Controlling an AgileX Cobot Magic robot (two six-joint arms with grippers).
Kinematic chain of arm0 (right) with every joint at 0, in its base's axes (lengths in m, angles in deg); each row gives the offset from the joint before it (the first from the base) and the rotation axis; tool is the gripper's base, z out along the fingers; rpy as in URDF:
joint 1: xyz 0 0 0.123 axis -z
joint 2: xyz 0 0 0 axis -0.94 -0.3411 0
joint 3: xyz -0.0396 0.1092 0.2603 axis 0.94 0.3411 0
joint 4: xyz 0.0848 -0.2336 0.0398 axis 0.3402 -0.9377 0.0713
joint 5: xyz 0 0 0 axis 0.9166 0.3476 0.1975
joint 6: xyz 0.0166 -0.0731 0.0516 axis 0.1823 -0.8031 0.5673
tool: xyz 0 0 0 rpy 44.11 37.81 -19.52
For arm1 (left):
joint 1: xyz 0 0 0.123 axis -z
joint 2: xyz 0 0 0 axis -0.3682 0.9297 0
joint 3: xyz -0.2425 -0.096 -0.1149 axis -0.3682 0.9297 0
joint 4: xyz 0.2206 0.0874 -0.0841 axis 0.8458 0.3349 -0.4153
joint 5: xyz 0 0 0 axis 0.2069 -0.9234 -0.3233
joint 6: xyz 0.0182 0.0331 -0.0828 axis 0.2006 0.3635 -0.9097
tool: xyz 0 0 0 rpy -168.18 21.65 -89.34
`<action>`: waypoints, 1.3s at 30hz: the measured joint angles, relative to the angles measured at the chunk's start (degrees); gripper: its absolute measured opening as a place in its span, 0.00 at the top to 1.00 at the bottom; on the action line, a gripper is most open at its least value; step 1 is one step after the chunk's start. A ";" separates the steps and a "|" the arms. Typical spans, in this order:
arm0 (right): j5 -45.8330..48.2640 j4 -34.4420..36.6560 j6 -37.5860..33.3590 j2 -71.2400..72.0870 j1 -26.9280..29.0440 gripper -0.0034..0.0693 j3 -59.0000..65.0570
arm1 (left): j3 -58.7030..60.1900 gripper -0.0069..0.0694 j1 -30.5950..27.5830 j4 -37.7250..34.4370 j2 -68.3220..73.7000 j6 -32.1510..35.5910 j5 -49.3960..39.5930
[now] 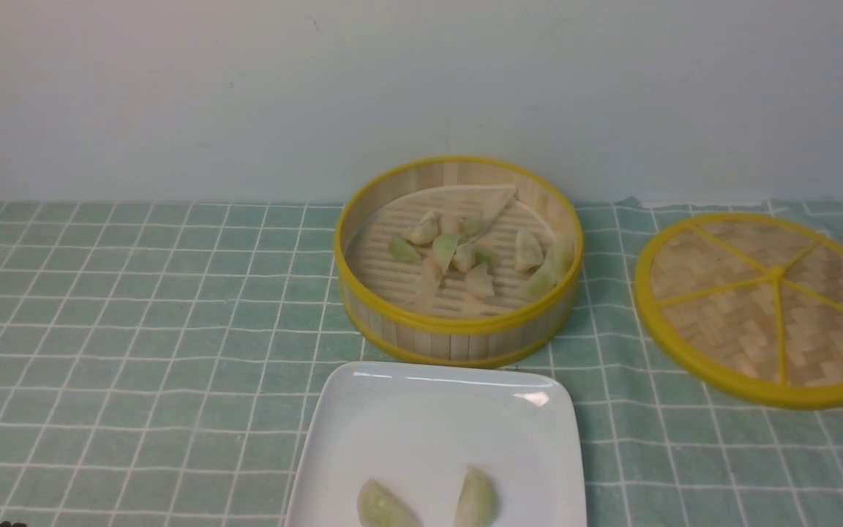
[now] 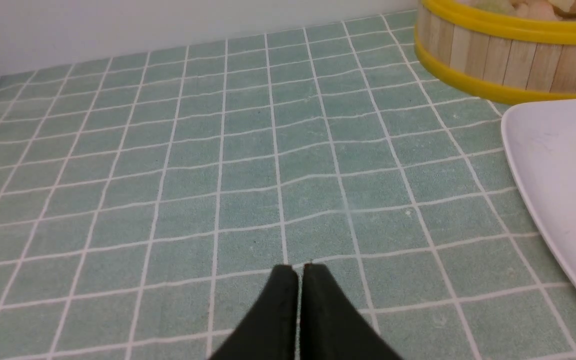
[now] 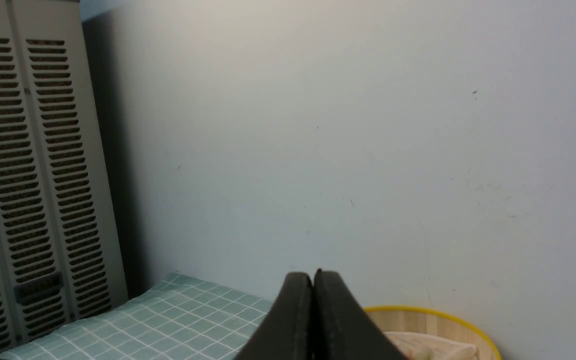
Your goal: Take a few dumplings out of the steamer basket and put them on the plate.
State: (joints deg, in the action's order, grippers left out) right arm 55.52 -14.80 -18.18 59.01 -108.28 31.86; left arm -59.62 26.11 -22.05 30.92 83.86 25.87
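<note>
The steamer basket (image 1: 458,326) stands mid-table in the front view and holds several pale green and whitish dumplings (image 1: 447,249). In front of it the white plate (image 1: 407,424) carries two dumplings (image 1: 385,506) at its near edge. Neither arm shows in the front view. My left gripper (image 2: 300,267) is shut and empty, low over the cloth left of the plate (image 2: 563,165); the basket (image 2: 508,60) is beyond it. My right gripper (image 3: 313,275) is shut and empty, raised and pointing at the wall, with the basket rim (image 3: 438,315) below it.
The flat woven lid (image 1: 765,307) lies on the right of the green checked cloth (image 1: 136,329). A pale wall stands right behind the basket. A grey louvred cabinet (image 3: 28,190) stands at the table's end in the right wrist view.
</note>
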 joint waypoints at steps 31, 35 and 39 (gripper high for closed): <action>-2.02 -2.35 0.00 -0.13 34.86 0.97 26.49 | 0.00 0.92 0.00 -0.08 0.00 0.01 0.05; -2.02 -2.35 0.00 -0.13 34.86 0.97 26.49 | 0.00 0.92 0.00 -0.08 0.00 0.01 0.05; -2.02 -2.35 0.00 -0.13 34.86 0.97 26.49 | 0.00 0.92 0.00 -0.08 0.00 0.01 0.05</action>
State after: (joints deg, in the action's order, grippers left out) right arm 53.49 -17.15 -18.17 58.88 -73.41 58.35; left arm -59.62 26.11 -22.13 30.92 83.87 25.92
